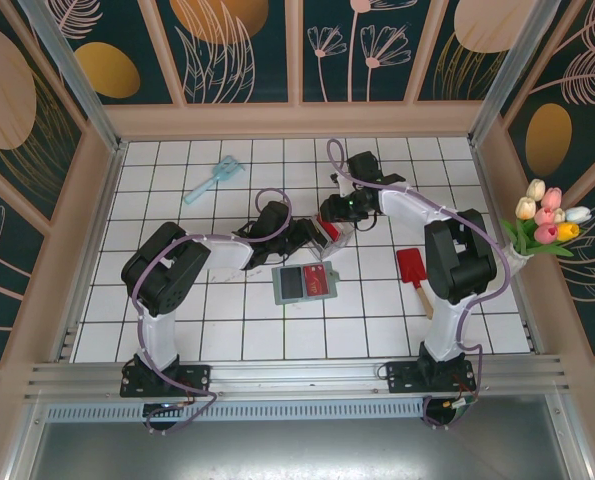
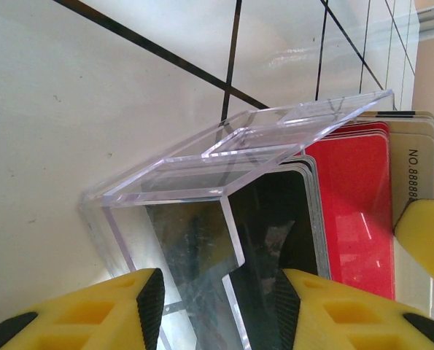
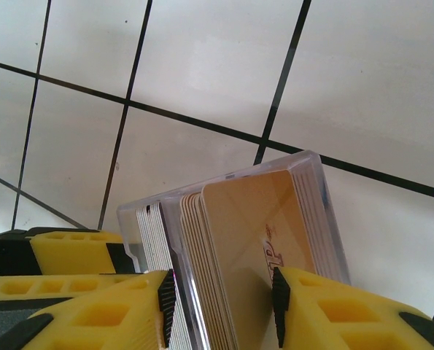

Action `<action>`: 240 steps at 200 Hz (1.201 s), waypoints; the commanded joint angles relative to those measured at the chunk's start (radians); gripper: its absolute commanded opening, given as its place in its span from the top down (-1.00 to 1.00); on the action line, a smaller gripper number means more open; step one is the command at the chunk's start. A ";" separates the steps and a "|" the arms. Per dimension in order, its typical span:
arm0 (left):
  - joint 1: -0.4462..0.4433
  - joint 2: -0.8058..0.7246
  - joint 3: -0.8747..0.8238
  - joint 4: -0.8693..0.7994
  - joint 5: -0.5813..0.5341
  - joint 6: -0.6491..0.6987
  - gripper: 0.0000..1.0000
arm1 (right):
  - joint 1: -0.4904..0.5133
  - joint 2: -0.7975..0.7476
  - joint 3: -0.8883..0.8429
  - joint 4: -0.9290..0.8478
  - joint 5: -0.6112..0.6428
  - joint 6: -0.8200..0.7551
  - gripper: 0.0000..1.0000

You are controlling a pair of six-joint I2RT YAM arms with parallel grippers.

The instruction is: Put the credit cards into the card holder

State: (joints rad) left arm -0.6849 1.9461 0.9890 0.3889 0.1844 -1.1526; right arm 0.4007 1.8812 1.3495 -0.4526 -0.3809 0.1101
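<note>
1. By my reading the task is at an early stage. The sage-green, square-ish folding card holder (image 1: 304, 282) lies flat on the white tiled bench (image 1: 227, 330), just on the near side of both arms' working ends and apart from the box they share.
2. From above, a red patch and a dark patch show on the card holder's face. I cannot tell whether these are cards already lodged or simply part of it.
3. The thin rectangular plastic credit cards (image 2: 351, 211) stand on edge in a packed row inside a hard-walled clear plastic box (image 2: 202, 182), raised between the two arms. Black, red and whitish ones show from the left wrist and tan-orange ones from the right.
4. The left fingers (image 2: 149, 302) are clamped on a transparent wall of the clear plastic box (apparently steadying it).
5. The right fingers (image 3: 311, 306) are parted over the tan-orange cards at the box's open end, as far as I can see.
6. What is left is nearly everything: drawing cards free, carrying them over, and seating them in the card holder.
</note>
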 commanded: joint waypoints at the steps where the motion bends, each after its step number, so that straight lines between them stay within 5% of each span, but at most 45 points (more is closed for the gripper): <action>1: 0.004 0.016 0.002 0.005 0.021 0.007 0.05 | 0.009 -0.043 0.020 -0.036 -0.075 0.006 0.16; 240: 0.004 0.016 0.002 0.005 0.027 0.008 0.06 | -0.006 -0.089 -0.001 -0.060 -0.032 0.011 0.36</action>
State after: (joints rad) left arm -0.6842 1.9457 0.9890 0.3885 0.1871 -1.1526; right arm 0.3988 1.8336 1.3495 -0.4786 -0.3946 0.1131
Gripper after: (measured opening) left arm 0.472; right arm 0.327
